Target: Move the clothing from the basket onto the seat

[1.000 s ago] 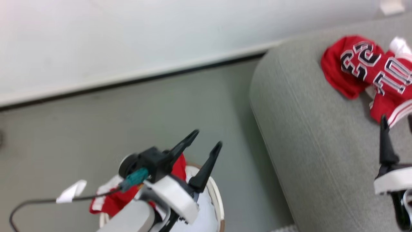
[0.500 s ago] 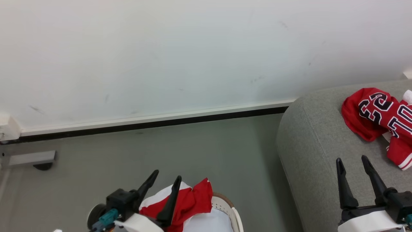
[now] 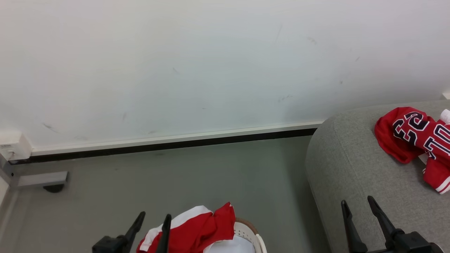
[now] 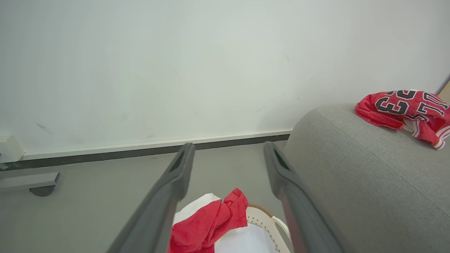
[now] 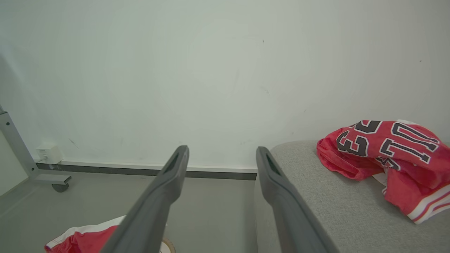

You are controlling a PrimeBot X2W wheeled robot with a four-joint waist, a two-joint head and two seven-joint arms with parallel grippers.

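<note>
A red garment with a white band [image 3: 197, 228] drapes over the left and far rim of the off-white basket [image 3: 248, 232] at the bottom centre; it also shows as red clothing [image 4: 211, 225] over the basket [image 4: 267, 225] in the left wrist view. A numbered red jersey [image 3: 415, 140] lies crumpled on the grey seat [image 3: 351, 168], seen also as the jersey [image 5: 386, 151] on the seat [image 5: 316, 196]. My left gripper [image 3: 153, 219] is open just left of the basket, empty. My right gripper [image 3: 357, 203] hangs open and empty over the seat's near part.
A pale cloth [image 3: 230, 246] fills the basket under the red garment. Grey floor [image 3: 175, 175] runs to a white wall with a dark skirting line [image 3: 175, 144]. A metal leg with a castor [image 3: 45, 181] stands at the left by a wall box [image 3: 12, 146].
The head camera has tilted up and levelled, so the wall now takes most of the picture. Both grippers have sunk towards the bottom edge, still open; the clothing lies as before.
</note>
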